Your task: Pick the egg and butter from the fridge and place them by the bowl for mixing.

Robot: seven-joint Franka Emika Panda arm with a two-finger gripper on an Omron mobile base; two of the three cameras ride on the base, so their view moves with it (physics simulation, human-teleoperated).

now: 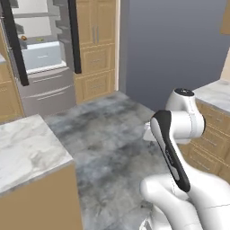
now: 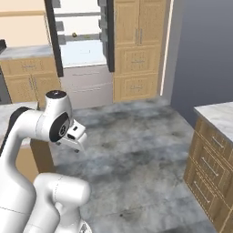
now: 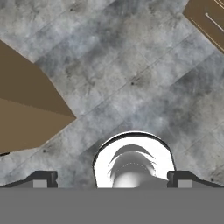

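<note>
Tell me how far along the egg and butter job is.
Done: the fridge stands open across the floor. In hand: nothing; the gripper is open and empty, pointing down at the grey floor. Left: reaching the fridge, picking out both items and carrying them to the bowl.

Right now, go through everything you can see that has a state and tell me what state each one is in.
fridge: upper doors swung open, lower drawers shut.
wooden cabinets beside the fridge: doors and drawers shut.
island drawers: shut.
gripper: open, holding nothing, pointing down at the floor.
egg: looks to be on an upper fridge shelf.
butter: too small to pick out on the fridge shelves from here.
</note>
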